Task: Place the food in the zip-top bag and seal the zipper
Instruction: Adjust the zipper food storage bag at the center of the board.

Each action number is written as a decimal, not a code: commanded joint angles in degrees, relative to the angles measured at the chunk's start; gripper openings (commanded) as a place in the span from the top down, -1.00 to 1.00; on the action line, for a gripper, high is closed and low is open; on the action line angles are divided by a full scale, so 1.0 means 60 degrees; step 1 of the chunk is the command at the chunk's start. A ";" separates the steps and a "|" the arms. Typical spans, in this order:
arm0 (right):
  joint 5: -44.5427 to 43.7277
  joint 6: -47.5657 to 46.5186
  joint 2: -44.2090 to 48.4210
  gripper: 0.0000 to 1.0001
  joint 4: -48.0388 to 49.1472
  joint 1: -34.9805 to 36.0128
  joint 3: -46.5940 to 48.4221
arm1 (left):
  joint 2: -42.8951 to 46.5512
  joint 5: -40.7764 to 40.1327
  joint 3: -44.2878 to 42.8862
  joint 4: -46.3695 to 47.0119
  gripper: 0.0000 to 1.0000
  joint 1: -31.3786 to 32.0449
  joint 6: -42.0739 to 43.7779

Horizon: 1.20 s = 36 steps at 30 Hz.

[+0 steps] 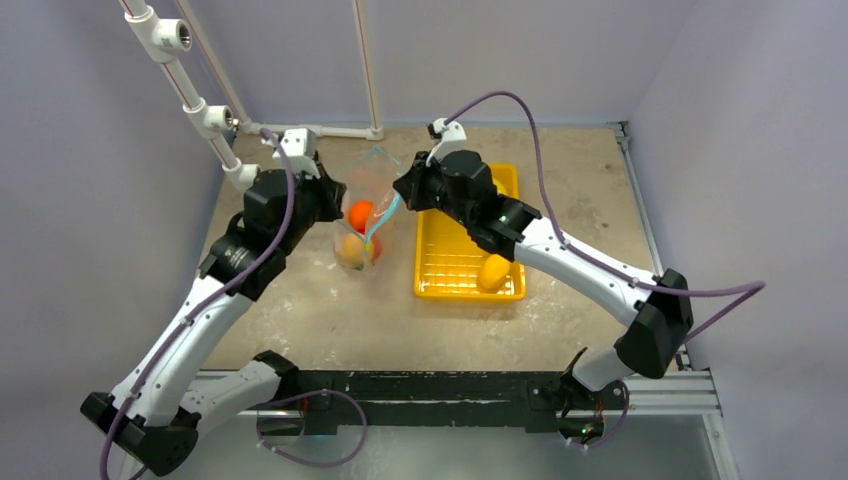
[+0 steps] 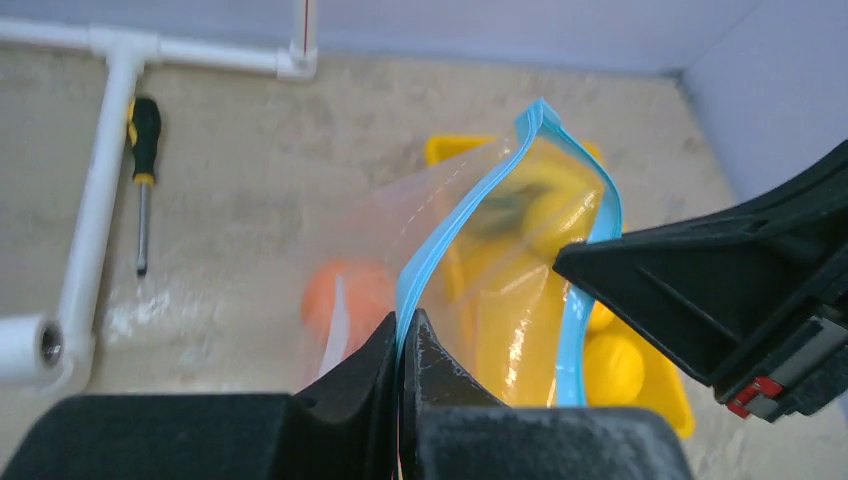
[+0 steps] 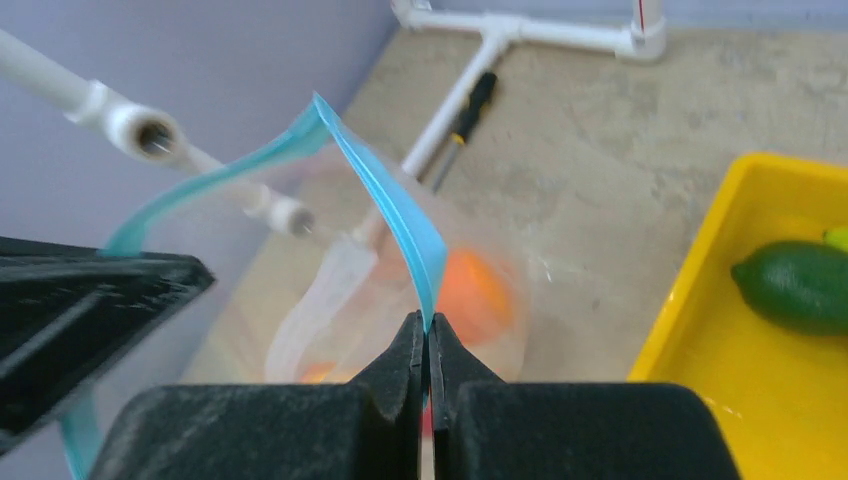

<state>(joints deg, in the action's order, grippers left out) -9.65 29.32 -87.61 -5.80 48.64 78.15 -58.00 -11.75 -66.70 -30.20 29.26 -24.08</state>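
The left gripper (image 2: 402, 325) has its jaws pressed together on 1 lip of the zipper (image 2: 455, 215). The right gripper (image 3: 427, 325) pinches the opposite lip the same way. The zip-top bag (image 2: 510, 300) hangs between the 2 arms with its mouth bowed open. I cannot tell whether its bottom rests on the surface (image 1: 320, 310).

The film looks thin, floppy and slick, so it would likely sag or slip if gripped anywhere but the strip. The teal edge is the firmest part and the right place to hold.

Inside the bag sit an orange fruit (image 1: 361, 214) and a peach-toned piece (image 1: 351, 250) below it. Both are probably light, hard and prone to rolling.

Just right of the bag is the yellow tray (image 1: 440, 275), which holds a yellow fruit (image 1: 493, 270) and a dark green piece (image 3: 795, 285). With both jaws committed to the bag, neither arm is free to fetch them.

Farther back, well apart from the bag, lie a screwdriver (image 2: 143, 180) and a white pipe frame (image 2: 95, 220). Neither is in the way.
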 commanded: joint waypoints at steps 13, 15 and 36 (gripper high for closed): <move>0.0543 0.0021 -0.0327 1.00 0.1069 0.0078 -0.0567 | -0.0226 0.0517 0.1132 -0.0038 1.00 -0.0115 0.0039; 0.0599 0.0008 -0.0287 1.00 0.1132 0.0081 -0.0595 | -0.0093 0.0535 0.1041 -0.0163 1.00 -0.0124 0.0021; 0.0335 0.0256 0.0278 0.76 0.0982 0.0111 -0.0910 | 0.0281 0.0079 0.1269 -0.0417 1.00 -0.0116 0.0475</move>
<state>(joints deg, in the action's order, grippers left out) -6.50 30.35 -89.60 -1.30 49.12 72.51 -57.36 -9.65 -59.22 -33.47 28.84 -23.51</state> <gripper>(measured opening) 0.077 0.002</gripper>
